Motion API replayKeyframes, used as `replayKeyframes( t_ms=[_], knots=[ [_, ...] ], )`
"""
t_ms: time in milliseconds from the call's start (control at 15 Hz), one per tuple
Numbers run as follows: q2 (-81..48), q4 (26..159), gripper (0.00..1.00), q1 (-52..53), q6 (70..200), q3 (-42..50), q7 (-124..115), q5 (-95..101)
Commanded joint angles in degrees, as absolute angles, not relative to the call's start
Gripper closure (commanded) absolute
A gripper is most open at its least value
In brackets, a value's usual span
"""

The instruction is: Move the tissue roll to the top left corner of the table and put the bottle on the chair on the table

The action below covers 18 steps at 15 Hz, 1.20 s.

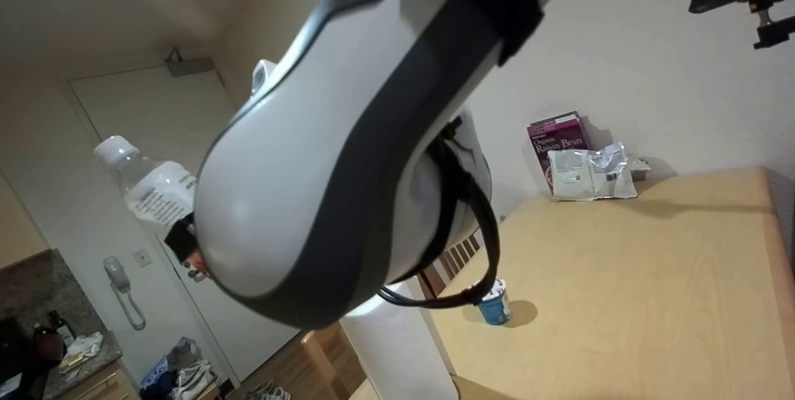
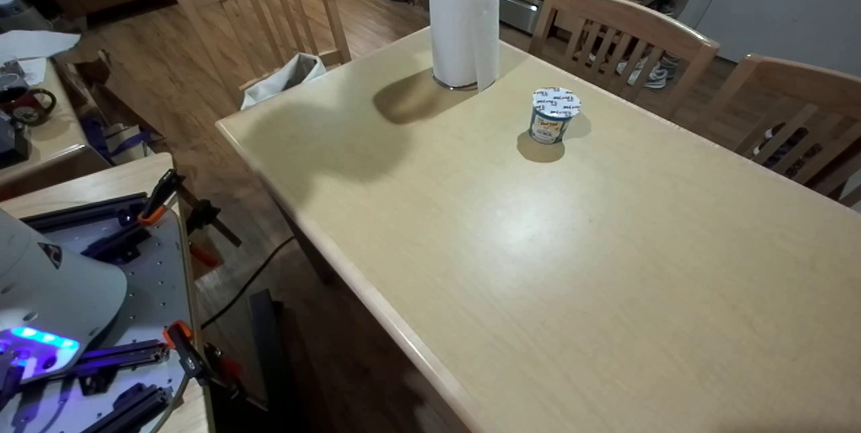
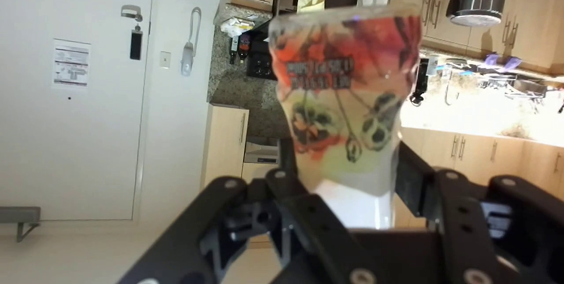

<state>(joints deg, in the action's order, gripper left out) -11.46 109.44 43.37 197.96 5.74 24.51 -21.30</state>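
My gripper [image 3: 350,170] is shut on the bottle [image 3: 343,107], a clear one with a flowery red and green label, its black fingers on either side. Tilted, with its white cap up and to the left, the bottle [image 1: 158,192] hangs in the air in an exterior view, a fingertip [image 1: 181,238] beside it; the arm hides the rest of the gripper there. The white tissue roll [image 2: 464,16] stands upright near a far corner of the light-wood table [image 2: 417,231]. In an exterior view the arm covers the top of the tissue roll [image 1: 400,347]. Wooden chairs [image 2: 625,36] stand around the table.
A small blue cup [image 2: 551,117] stands on the table near the tissue roll. A purple cereal box [image 1: 559,136] and a silver-white packet [image 1: 590,173] lean at the wall end. One chair [image 2: 269,16] bears a pale cloth. The robot base [image 2: 54,285] is beside the table.
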Motion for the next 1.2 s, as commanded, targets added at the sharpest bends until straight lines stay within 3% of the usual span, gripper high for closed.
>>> replayKeyframes(
  t_ms=[0, 267, 600, 667, 733, 933, 1000, 1133],
  knots=[
    [-12.0, 109.5, 0.71, 46.5, 198.0, 11.6, 28.1, -25.8],
    [-11.2, 112.8, 0.71, 54.4, 197.9, 23.6, 29.7, -36.3],
    [-14.1, 114.7, 0.71, 74.7, 197.9, 45.8, 32.1, -54.4],
    [-13.1, 115.1, 0.71, 68.4, 197.9, 40.1, 30.6, -49.7],
    [-13.4, 115.2, 0.46, 70.2, 197.9, 41.8, 30.6, -50.2],
    [-13.4, 115.2, 0.46, 69.7, 197.9, 41.1, 30.6, -50.1],
    [-13.5, 115.2, 0.71, 69.6, 197.9, 41.0, 30.6, -50.1],
    [-20.7, 110.2, 0.71, 74.1, 197.9, 50.4, 31.6, -53.4]
  ],
)
